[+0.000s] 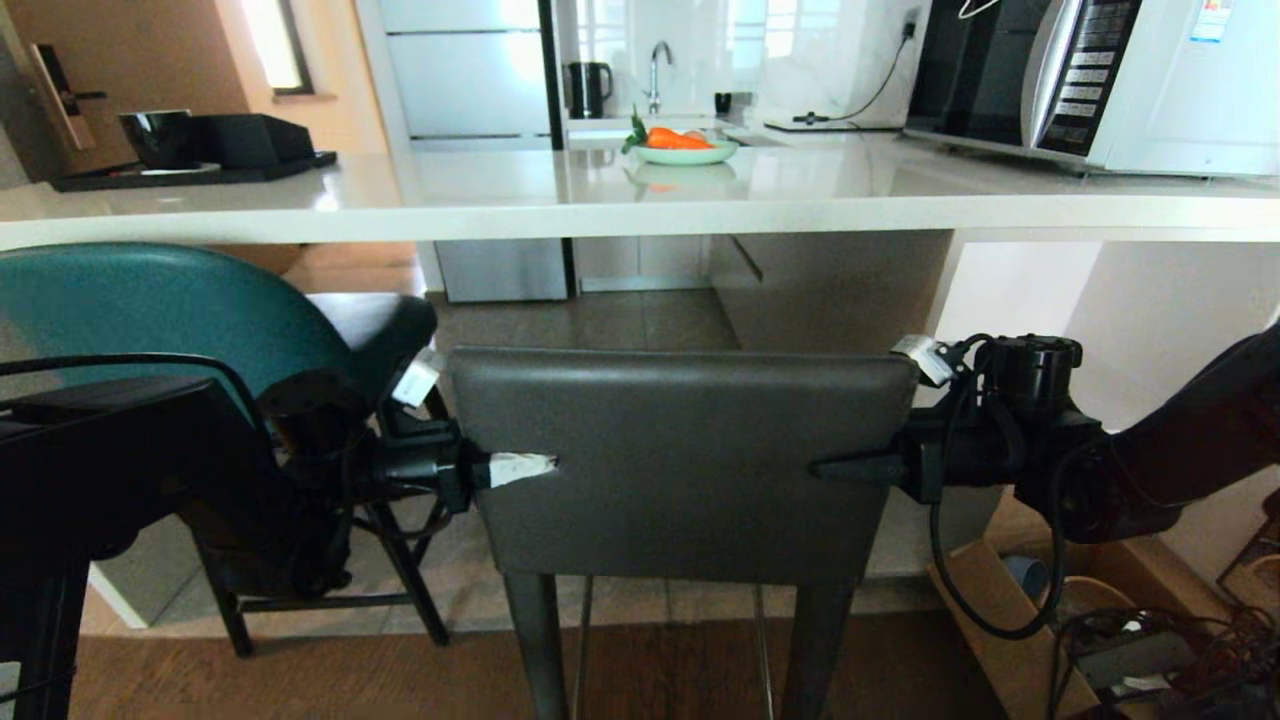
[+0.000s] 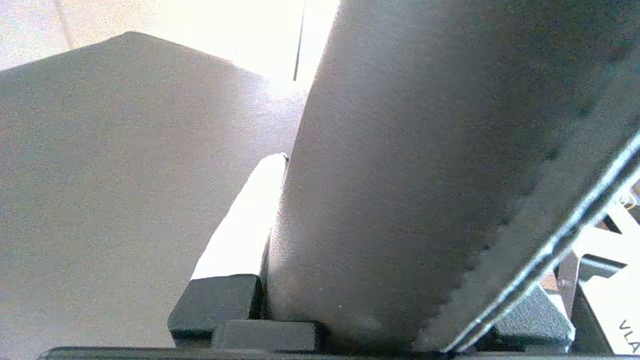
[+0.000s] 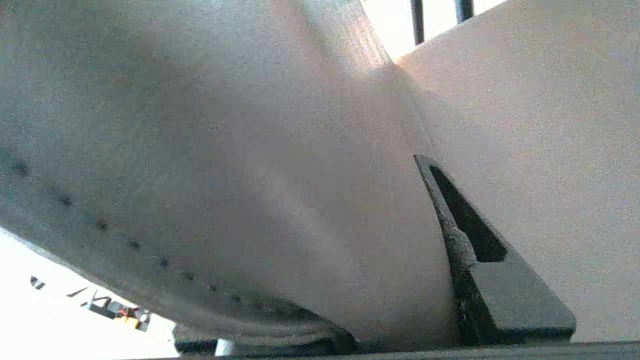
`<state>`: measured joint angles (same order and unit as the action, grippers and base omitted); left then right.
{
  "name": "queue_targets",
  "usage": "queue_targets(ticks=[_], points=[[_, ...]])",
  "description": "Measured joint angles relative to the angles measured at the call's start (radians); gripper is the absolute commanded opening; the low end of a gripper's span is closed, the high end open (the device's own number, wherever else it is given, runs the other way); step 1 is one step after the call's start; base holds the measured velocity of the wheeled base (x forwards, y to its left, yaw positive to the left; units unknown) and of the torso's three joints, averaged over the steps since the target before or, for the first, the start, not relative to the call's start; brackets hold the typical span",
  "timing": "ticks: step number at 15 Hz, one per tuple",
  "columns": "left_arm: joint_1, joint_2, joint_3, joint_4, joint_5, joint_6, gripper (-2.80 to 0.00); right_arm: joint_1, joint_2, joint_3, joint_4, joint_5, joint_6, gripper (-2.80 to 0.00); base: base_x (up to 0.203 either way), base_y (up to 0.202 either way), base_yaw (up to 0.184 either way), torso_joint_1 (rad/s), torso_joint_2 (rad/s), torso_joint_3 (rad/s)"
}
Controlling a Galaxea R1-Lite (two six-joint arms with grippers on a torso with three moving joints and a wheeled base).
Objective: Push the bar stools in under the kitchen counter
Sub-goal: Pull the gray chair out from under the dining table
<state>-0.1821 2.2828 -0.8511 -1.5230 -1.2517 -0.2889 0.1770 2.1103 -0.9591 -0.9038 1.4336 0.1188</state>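
Room: a kitchen with a tiled floor (image 1: 620, 320) beyond the surface and wood flooring nearer the camera.
Surface: the kitchen counter (image 1: 480, 205), a long glossy off-white slab with a thick edge, runs across the far part of the head view; white side panels stand below it on the right.
On the surface: a black tray (image 1: 190, 172) with a black bowl at far left, a plate of carrots (image 1: 685, 147) near the middle, a microwave (image 1: 1100, 80) at far right.
Behind: a faucet (image 1: 655, 70) and a black kettle (image 1: 588, 88) on a second, farther counter.
Grey stool: the dark-grey stool (image 1: 680, 460) stands in the centre, its rectangular back facing the camera and lower than the slab edge; the space under the slab ahead of it is open.
Teal stool: the teal stool (image 1: 170, 310) stands to the left, just beside the grey one, its black seat under the slab edge.
Left pincer: the left pincer (image 1: 520, 466) clamps the left edge of the grey back, 1 white-taped finger (image 2: 245, 220) lying on its face.
Right pincer: the right pincer (image 1: 850, 466) clamps the right edge, 1 black finger (image 3: 480, 280) flat against the leather.
Near right: a cardboard box (image 1: 1010, 610) and tangled cables (image 1: 1170, 650) on the floor, beside the grey stool's right leg.
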Motion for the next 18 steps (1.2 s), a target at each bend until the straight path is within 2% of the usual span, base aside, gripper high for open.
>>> queue_targets(ticks=[12,18], points=[[-0.002,0.003,-0.001,0.002,-0.003,0.0,-2.8,0.0,0.011,-0.007,0.004,-0.001,-0.001,-2.8,-0.191,0.0,-0.002,0.002,0.0,0.002],[-0.002,0.008,-0.013,0.003,-0.005,-0.002,-2.8,0.0,0.034,-0.026,0.001,0.003,0.004,-2.8,-0.017,0.0,-0.001,0.0,0.0,0.0]])
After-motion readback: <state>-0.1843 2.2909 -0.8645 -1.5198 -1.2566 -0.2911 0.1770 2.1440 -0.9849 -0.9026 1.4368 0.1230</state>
